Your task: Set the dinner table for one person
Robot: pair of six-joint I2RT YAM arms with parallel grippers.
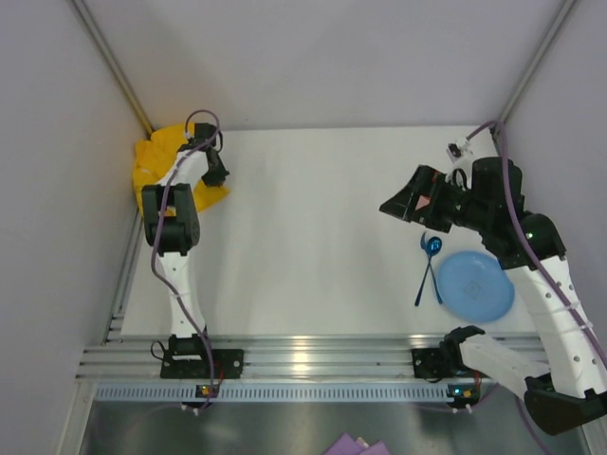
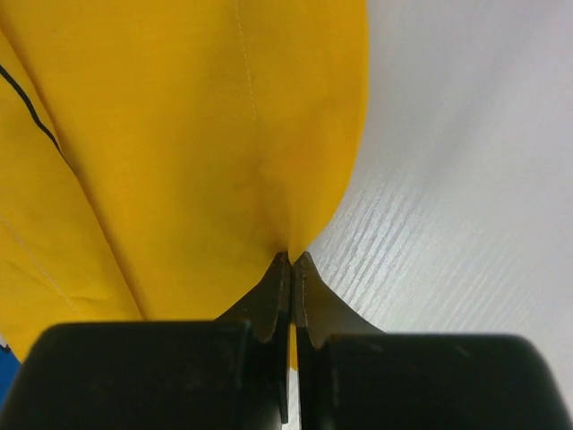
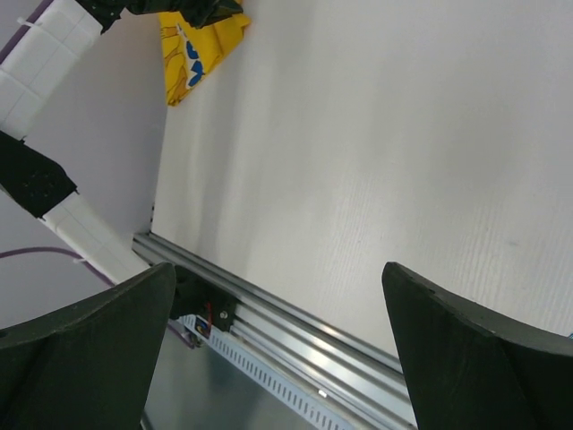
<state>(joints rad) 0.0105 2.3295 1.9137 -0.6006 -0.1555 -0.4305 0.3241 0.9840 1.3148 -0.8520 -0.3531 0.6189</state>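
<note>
Top view: the dinner table (image 1: 313,237) is a plain white matte top filling the middle of the frame, boxed in by pale grey walls (image 1: 313,57) on its far, left and right sides. An aluminium rail (image 1: 313,355) runs along the table's near edge and carries both arm bases. A yellow placemat (image 1: 152,156) is bunched up in the table's far-left corner, with the left gripper (image 1: 216,175) at the placemat's right edge. A blue plate (image 1: 474,284) lies flat near the table's near-right corner, and a blue spoon (image 1: 432,248) lies just left of the plate, crossed with a second thin blue utensil I can't identify. The right gripper (image 1: 398,204) hangs above the right half of the table, clear of the surface. Left wrist view: the jaws are pinched together on a fold of the yellow cloth, which still rests on the table. The white top at right shows a faint wood-grain texture. Right wrist view: the fingers (image 3: 81,358) are spread wide with nothing between them. Bare tabletop and the near-edge rail are below, and the placemat is at the table's far corner.
</note>
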